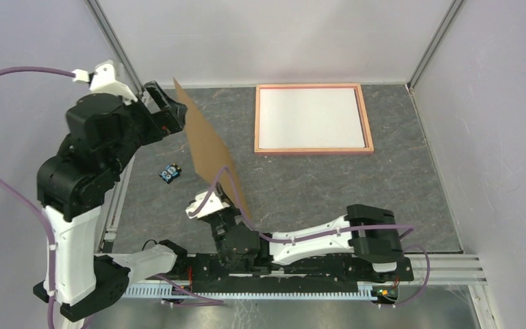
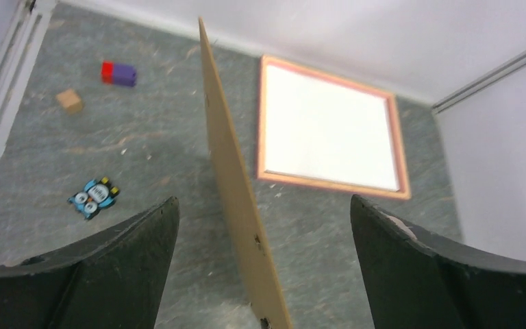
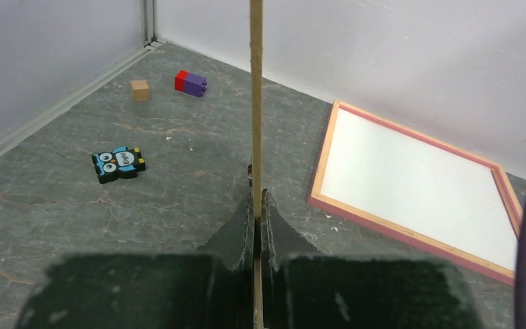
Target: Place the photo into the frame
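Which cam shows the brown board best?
Top external: the brown board shows its broad face there, held up on a tilt, with the right hand clamped on its near end. Both wrist views catch only its thin edge.

The left gripper (image 2: 264,201) stood wide open, a brown board (image 2: 229,171) edge-on between its fingers, touching neither. The frame (image 2: 329,184) lay flat beyond.

Grey marbled tabletop (image 1: 315,185), pink frame (image 1: 314,150) lying flat, owl toy (image 1: 170,173), wooden cube (image 3: 140,90), red-and-purple block (image 3: 191,83)

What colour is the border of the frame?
The frame is salmon pink, clearest in the top external view.
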You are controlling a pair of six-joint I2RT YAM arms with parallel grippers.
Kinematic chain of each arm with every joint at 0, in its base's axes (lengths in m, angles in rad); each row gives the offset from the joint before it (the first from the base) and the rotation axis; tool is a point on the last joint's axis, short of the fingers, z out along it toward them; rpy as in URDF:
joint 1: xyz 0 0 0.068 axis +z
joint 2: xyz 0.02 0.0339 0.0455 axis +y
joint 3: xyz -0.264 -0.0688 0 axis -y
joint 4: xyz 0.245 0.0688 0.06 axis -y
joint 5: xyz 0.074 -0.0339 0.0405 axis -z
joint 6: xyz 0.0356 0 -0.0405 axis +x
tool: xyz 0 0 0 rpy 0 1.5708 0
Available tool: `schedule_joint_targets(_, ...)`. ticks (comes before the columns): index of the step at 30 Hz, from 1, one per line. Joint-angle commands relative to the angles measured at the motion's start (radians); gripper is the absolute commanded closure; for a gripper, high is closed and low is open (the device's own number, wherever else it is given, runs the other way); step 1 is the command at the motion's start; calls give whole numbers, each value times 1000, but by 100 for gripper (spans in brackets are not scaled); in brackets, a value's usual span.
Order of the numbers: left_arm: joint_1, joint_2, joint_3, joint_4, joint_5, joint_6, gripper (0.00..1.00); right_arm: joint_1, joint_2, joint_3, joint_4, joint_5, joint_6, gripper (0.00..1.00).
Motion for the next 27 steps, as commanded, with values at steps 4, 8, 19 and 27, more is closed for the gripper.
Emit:
schedule_joint_targets(4, -2, -54, 55, 148, 69, 7, 0, -120, -342, -155, -238, -210, 543, 100)
schedule_joint_targets(8, -1, -106, -92, 267, 82, -17, 0, -284, -503, -303, -289, -439, 850, 100)
schedule_joint_targets(19, -1, -20, -360, 458, 114, -55, 0, -695, -703, -668, 2, -757, 1337, 100)
schedule_joint_targets(27, 29, 148, -470, 663, 248, -146, 0, -1012, -692, -809, 178, -918, 1603, 100)
